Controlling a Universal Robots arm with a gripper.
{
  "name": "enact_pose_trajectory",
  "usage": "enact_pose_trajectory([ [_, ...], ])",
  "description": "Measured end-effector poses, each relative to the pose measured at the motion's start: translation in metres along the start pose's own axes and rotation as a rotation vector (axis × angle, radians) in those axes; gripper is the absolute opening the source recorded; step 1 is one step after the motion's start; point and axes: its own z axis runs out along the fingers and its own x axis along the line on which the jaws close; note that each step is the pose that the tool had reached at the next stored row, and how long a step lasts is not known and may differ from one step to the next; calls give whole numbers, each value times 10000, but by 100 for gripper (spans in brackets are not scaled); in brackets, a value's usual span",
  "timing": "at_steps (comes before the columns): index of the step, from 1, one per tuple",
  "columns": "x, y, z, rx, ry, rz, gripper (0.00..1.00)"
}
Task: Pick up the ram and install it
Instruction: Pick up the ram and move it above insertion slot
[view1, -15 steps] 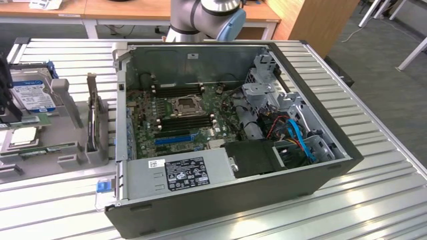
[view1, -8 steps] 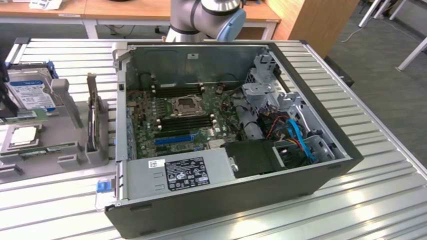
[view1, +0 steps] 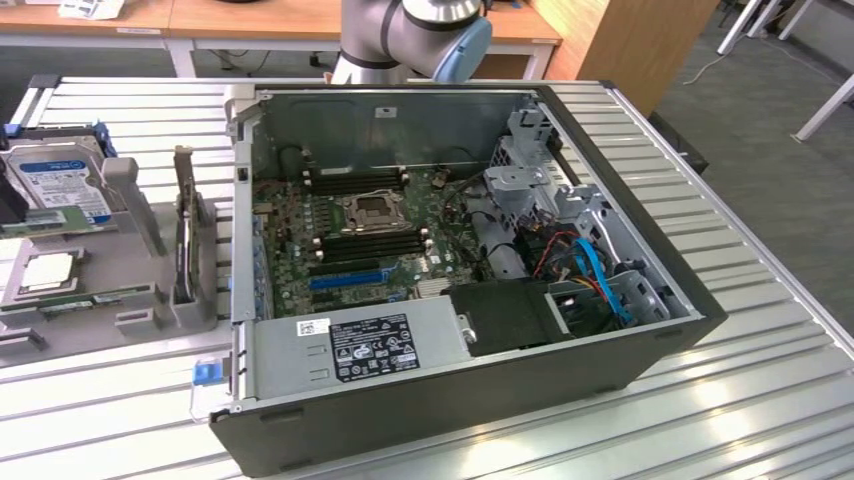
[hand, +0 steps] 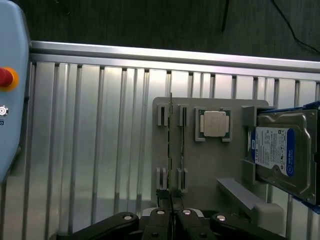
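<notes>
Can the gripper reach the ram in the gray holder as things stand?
No. The gripper already holds one ram stick above the gray holder, and another stands on edge in the holder; the CPU and hard drive sit apart. The gripper is shut.

No print can be read. The hard drive (hand: 281, 150) carries a blue-and-white label, and the power supply (view1: 294, 365) carries a black label with white print and a small white sticker, all too small to make out.
</notes>
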Motion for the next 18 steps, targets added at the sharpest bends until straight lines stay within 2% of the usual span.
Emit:
enact_pose_trajectory([
  [18,-7,3,-240,1,-1,0,11],
])
